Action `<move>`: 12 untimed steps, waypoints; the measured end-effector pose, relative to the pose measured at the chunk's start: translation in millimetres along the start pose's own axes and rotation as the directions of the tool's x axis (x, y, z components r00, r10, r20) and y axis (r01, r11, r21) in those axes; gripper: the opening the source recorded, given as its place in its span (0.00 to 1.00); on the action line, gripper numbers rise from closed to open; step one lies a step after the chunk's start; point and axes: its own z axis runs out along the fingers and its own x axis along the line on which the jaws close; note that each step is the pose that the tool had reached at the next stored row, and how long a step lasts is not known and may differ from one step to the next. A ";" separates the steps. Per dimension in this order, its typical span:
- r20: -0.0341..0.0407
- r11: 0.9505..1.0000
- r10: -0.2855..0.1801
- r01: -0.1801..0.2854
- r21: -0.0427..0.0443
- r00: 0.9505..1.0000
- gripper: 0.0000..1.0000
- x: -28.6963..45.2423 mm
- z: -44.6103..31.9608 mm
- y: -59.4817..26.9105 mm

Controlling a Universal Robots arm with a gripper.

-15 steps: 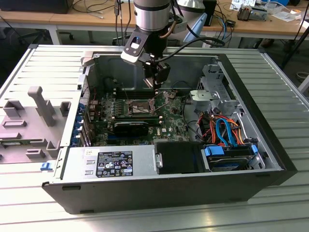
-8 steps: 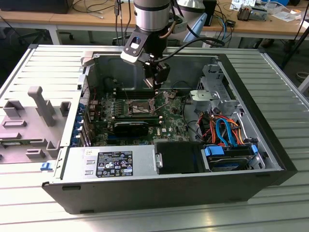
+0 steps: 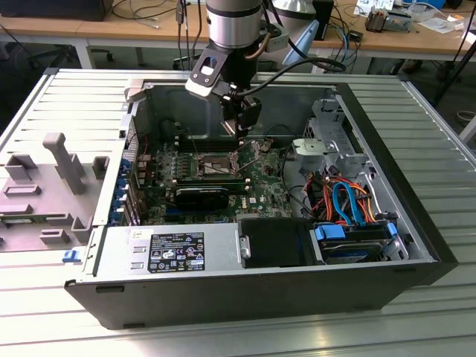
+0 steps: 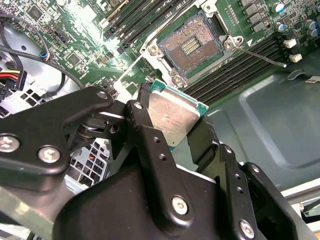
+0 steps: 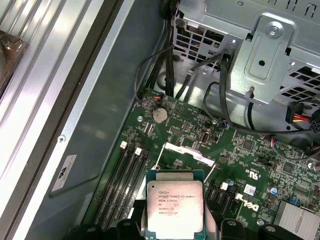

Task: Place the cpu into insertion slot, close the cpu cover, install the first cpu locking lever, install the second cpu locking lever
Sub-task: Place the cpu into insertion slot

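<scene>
1. Exterior view: the gripper (image 3: 244,119) hangs in the upper centre of the frame, inside an open black computer case (image 3: 223,297). The case lies on a ribbed aluminium surface (image 3: 446,149), and the green motherboard (image 3: 264,195) is below the gripper.
2. In the second wrist view, the matt black, screw-studded fingers (image 4: 145,125) pinch the cpu (image 4: 172,115) by two opposite edges. It is held in the air, clear of the board.
3. The cpu is a flat square with a dull silver lid and a thin green border. In the first wrist view its lid carries several lines of fine print.
4. The insertion slot (image 4: 192,45) is square with a silver rim. Its dark centre of gold contacts lies bare, near the cpu but apart from it. A thin metal locking lever (image 4: 260,56) juts out beside it.
5. Long black memory slots (image 4: 235,70) flank the socket closely, with a smooth grey case wall beyond them.
6. At the exterior view's lower left, the power supply box (image 3: 119,245) bears a black printed label.
</scene>
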 end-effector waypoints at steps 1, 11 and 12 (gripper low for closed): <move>0.000 1.000 0.002 -0.002 0.000 1.000 0.55 0.0 0.1 0.0; 0.001 1.000 0.017 -0.017 0.000 1.000 0.55 0.0 0.6 -0.1; 0.002 1.000 0.019 -0.019 0.000 1.000 0.55 0.0 0.7 -0.1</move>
